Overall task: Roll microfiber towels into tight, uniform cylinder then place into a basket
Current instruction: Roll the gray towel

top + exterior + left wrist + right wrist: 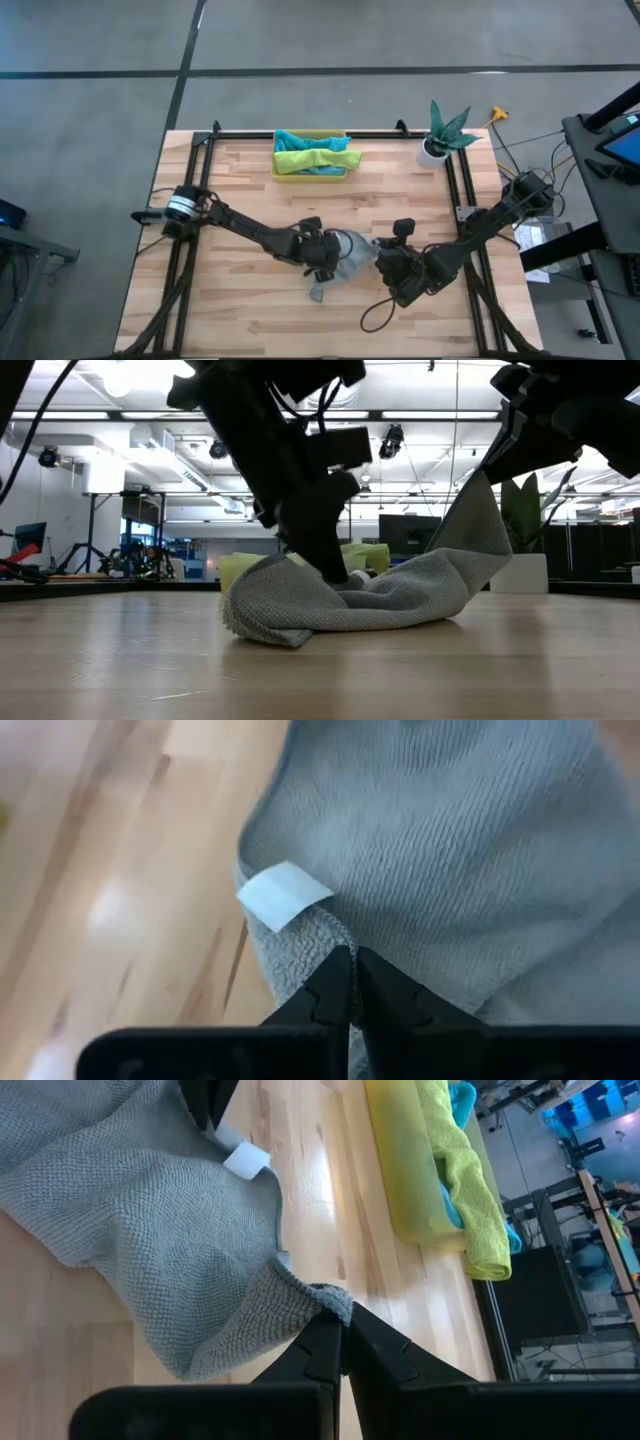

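Grey towel (130,1210) | both end effectors (350,982) (340,1342) clamped on edges | white tag (283,895) seen by wrists

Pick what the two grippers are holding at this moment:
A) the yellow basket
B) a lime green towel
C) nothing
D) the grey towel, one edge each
D: the left gripper and the right gripper each have their fingers shut on an edge of the grey towel, which sags between them onto the table.
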### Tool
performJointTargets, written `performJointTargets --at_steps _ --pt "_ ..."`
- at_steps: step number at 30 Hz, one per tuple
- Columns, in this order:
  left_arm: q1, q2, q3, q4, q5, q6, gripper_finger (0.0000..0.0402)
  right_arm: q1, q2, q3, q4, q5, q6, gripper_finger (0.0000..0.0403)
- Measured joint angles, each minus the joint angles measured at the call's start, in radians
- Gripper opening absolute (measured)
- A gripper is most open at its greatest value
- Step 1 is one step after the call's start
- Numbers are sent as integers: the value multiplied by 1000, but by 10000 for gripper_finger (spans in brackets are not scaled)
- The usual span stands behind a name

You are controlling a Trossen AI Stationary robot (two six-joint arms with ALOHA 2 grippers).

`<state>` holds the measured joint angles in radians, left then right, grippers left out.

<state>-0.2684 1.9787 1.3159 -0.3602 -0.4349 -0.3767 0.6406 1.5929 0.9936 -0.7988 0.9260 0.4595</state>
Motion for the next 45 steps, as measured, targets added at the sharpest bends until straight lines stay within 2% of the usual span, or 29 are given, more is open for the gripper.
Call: performJointTargets --at_steps 7,11,15,19,24,30,35,38,42,43,45 --pt "-2 -75 2 -15 -26 -3 0 0 0 0 -1 7 -9 9" --pt "-19 -117 -2 -16 -29 -7 0 0 0 0 -7 63 -11 9" --pt "-56 -132 -4 -25 -53 20 0 -1 0 -1 -16 162 -10 9" --pt "-108 -185 4 -49 -177 26 0 -4 0 0 -27 293 -2 9" --pt "-245 -269 5 -32 -409 75 0 -4 -1 0 -35 491 67 9" --pt "-406 -295 5 108 -669 232 0 -6 -2 0 -35 447 90 9" --pt "-433 -295 6 146 -761 283 0 -6 -2 0 -33 453 85 9" --pt "-432 -295 5 141 -848 301 0 -6 -2 0 -31 521 83 9" --pt "-441 -295 5 142 -913 323 0 3 -3 3 -28 629 145 9" --pt "-447 -295 5 145 -916 331 0 3 -3 9 -28 628 179 9" --pt "-466 -295 7 150 -929 336 0 5 -3 34 -28 553 215 9"
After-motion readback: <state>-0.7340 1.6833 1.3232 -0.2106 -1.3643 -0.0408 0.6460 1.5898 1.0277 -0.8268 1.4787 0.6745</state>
